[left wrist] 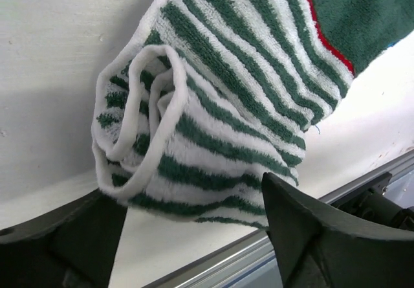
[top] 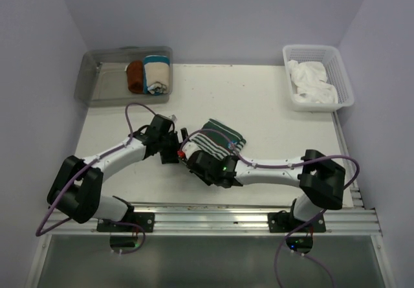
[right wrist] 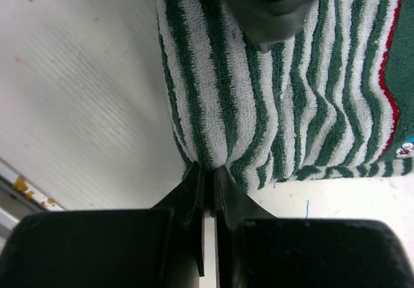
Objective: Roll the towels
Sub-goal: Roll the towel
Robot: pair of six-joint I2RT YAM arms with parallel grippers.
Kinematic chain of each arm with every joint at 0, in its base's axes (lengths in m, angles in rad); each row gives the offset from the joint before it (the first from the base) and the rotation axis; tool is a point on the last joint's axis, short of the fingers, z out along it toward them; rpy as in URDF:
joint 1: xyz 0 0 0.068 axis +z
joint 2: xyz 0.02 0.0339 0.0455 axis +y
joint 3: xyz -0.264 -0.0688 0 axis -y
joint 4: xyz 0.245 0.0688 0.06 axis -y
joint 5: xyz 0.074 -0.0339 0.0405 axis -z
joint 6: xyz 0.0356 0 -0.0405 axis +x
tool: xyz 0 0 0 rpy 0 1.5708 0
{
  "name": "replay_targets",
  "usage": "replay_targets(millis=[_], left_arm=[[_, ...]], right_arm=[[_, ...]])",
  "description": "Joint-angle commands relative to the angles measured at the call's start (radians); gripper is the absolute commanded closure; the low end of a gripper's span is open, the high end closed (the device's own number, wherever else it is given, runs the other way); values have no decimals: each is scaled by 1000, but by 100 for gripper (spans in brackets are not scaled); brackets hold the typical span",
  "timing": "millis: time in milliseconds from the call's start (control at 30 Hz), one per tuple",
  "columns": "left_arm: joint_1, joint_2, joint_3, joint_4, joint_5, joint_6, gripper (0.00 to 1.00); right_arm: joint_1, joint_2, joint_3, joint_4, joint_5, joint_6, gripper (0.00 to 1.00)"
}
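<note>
Two things worry me. My left gripper [left wrist: 191, 194] stands open, a finger on either side of the rolled end of the striped towel [top: 220, 139] without pinching it. Nothing I can see holds those loose coils wound, and since the terry looks soft and the roll is slack, I judge they could spring apart. My right gripper [right wrist: 207, 168] is closed, its fingers pressed together on a fold at the towel's edge, where the stripes bunch toward the tips. That is a thin bite: a pull could slip it free, or drag the whole towel across the table [top: 278, 126] toward the rail [top: 226, 220] instead of turning the roll. Both grippers sit very close together at the towel's left end, mid-table, so a careless move might knock one into the other. Only part of this towel is rolled, and the white towel [top: 312, 81] lies in the basket [top: 343, 74] at the far right, well apart from both arms.
</note>
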Motion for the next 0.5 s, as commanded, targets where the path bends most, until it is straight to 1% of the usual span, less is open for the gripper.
replay_targets(millis=[0, 33, 67, 100, 200, 233, 300, 333, 467], left_arm=[[0, -54, 43, -21, -26, 4, 12], [0, -62, 48, -24, -32, 10, 11], [1, -67, 51, -31, -34, 13, 7], [3, -70, 52, -35, -37, 14, 6], [4, -82, 55, -41, -43, 17, 5], [3, -88, 57, -44, -46, 19, 5], [4, -97, 55, -42, -48, 19, 4], [3, -102, 54, -42, -51, 20, 4], [4, -116, 49, -45, -62, 24, 4]], right_arm=[[-61, -74, -26, 60, -205, 39, 100], [-74, -92, -31, 65, -236, 42, 100], [-98, -100, -31, 65, -263, 50, 100], [-110, -106, -31, 65, -326, 54, 100], [-166, -126, -29, 70, -414, 77, 100], [-181, -129, -26, 73, -485, 85, 100], [-230, -134, -23, 74, -561, 103, 100], [-245, -134, -26, 82, -631, 120, 100], [-334, -113, -29, 99, -771, 155, 100]])
